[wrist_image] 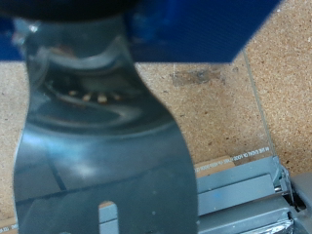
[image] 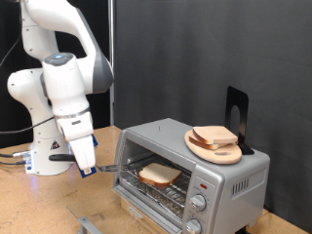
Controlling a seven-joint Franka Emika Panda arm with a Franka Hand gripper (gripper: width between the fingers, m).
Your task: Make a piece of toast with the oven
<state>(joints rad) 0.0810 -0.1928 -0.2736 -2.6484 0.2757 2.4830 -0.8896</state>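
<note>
Exterior view: you see the gripper (image: 85, 156) at the picture's left, beside the oven (image: 191, 175), clamped on a metal spatula (image: 105, 170) whose blade reaches toward the open oven. One piece of toast (image: 159, 175) lies on the wire rack (image: 166, 190) inside. On the oven's top, a round board (image: 200, 148) carries more bread (image: 214, 136) (stacked slices).

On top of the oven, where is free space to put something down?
The oven roof is bare on the exterior view's left, beside the round board. The right is crowded: board with bread slices, black stand. The gripper is beside the door.
</note>
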